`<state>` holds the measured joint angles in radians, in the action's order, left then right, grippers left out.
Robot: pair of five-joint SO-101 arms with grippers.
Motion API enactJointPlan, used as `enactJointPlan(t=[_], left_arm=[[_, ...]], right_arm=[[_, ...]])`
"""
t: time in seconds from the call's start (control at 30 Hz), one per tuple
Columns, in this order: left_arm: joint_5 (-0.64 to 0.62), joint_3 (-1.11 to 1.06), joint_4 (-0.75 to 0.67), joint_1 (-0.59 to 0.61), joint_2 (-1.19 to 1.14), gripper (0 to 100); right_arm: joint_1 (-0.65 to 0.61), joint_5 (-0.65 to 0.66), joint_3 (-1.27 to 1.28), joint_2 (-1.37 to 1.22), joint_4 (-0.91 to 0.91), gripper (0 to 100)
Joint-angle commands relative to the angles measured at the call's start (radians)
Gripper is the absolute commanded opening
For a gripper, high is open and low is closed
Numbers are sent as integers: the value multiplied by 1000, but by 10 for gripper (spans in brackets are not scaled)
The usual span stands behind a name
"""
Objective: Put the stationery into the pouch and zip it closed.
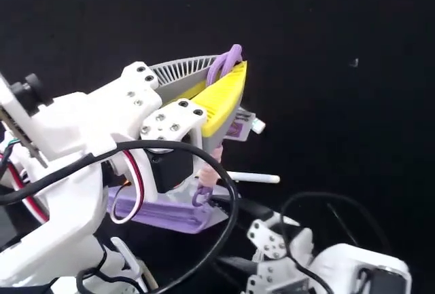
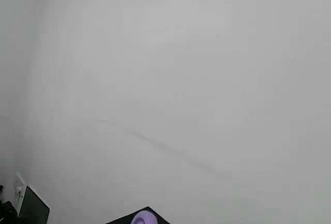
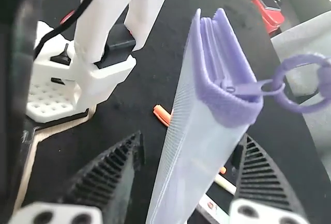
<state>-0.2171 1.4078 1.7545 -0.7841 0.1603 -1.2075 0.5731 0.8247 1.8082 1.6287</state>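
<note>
1. Straddling the pouch (image 3: pixel 207 79), R claw (image 3: pixel 192 138) has its black jaws spread wide. One jaw stands clear of the pouch, the other sits partly behind it; can't tell if there's any grip.
2. Pouch: lilac, see-through, up on edge & tilted, zip slider at the top end, purple ring (image 3: pixel 305 81) hanging off the pull.
3. On the black worktop (image 3: pixel 155 69) just beyond the pouch: orange pen (image 3: pixel 162 114).
4. High view: white pen (image 1: pixel 253 178) lies near the pouch's ring end; small tube (image 1: pixel 243 125) w/ pale cap farther back.
5. L claw (image 1: pixel 236 70) is raised high over the tube, w/ a purple loop (image 1: pixel 230 56) at its tip; jaws shut.
</note>
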Motion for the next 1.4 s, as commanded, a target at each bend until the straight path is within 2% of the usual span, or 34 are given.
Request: enactJointPlan(t=[0.0,0.2,0.4,0.47,0.63,0.83,0.97,1.2,1.37], left_arm=[[5,-4,-3,5,3,29],[5,-5,-3,4,3,29],[5,-5,-3,4,3,29],[5,-5,-3,4,3,29],[5,-5,2,12,3,29],[12,-5,3,27,9,29],[12,-5,3,173,11,29],[12,-5,3,545,11,29],[12,-5,3,704,8,29]], right_arm=[[-12,2,65,-1,-126,275],[-11,-66,116,-1,-245,275],[-11,-69,119,-1,-276,273],[-3,-64,119,-1,-272,233],[150,-60,119,-1,-278,8],[331,-14,117,-1,-267,10],[402,-12,116,2,-241,10],[566,23,110,2,-229,10],[591,23,110,2,-215,10]])
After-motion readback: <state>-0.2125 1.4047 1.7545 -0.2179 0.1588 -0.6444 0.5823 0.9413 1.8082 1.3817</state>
